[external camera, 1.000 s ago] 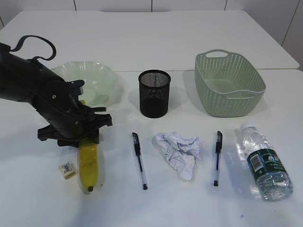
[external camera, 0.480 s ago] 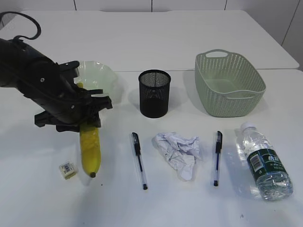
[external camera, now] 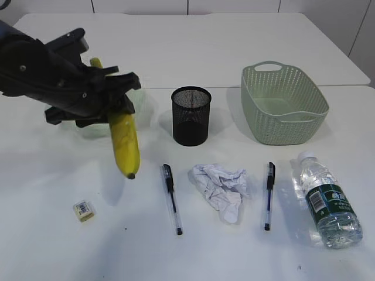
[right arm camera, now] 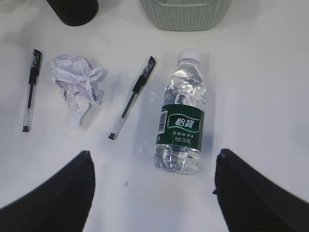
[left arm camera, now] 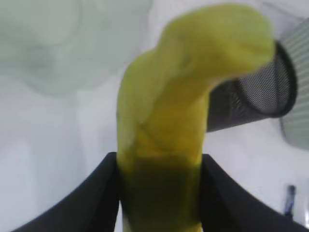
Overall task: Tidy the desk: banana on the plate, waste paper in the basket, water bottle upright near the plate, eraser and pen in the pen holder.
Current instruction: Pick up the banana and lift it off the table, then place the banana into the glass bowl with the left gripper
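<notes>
Left gripper [external camera: 111,102] reaches in from the left, raised off the desk [external camera: 193,252], jaws clamped on the banana [external camera: 124,143]; banana hangs dark tip down, in the air in front of the plate [external camera: 137,99]; right gripper [right arm camera: 153,193] hovers above the lying water bottle [right arm camera: 181,130], jaws spread wide, nothing between them; white tabletop with a seam, white wall behind; two pens [external camera: 171,198] [external camera: 268,195], one waste paper [external camera: 220,186], one eraser [external camera: 83,211], one pen holder [external camera: 190,115], one basket [external camera: 283,104].

— What lies around me here?
— A large plain white tabletop [external camera: 234,52] with a seam line across it, lit evenly, soft shadows only.
— And behind it?
— I see a white panelled wall [external camera: 234,6] with thin dark vertical joints.
</notes>
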Tool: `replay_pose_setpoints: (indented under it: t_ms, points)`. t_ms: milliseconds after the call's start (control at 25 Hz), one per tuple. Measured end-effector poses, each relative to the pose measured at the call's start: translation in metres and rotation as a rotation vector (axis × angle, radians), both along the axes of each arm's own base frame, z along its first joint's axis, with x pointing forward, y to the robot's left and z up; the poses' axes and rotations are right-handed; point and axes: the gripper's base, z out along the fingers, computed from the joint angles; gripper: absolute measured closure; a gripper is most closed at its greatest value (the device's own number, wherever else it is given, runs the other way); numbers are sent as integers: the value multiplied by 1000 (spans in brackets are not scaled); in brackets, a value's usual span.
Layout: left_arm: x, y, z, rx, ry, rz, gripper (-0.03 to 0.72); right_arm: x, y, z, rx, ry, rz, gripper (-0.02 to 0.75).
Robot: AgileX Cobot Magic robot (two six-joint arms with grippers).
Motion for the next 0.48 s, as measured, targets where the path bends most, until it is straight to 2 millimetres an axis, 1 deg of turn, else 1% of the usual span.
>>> replay_pose_setpoints:
  t_ms: [80,200,360,480]
  points:
    - [5,4,8,-58,-48,26,370,0,0,0,-1,0,2,162]
    - [14,19,12,-139,-64,113,370,0,0,0,-1,0,2,162]
    - [30,51,17,-227,-110,245,370,0,0,0,-1,0,2,162]
    - [39,69,22,-278,-163,312,370,0,0,0,5,0,2,162]
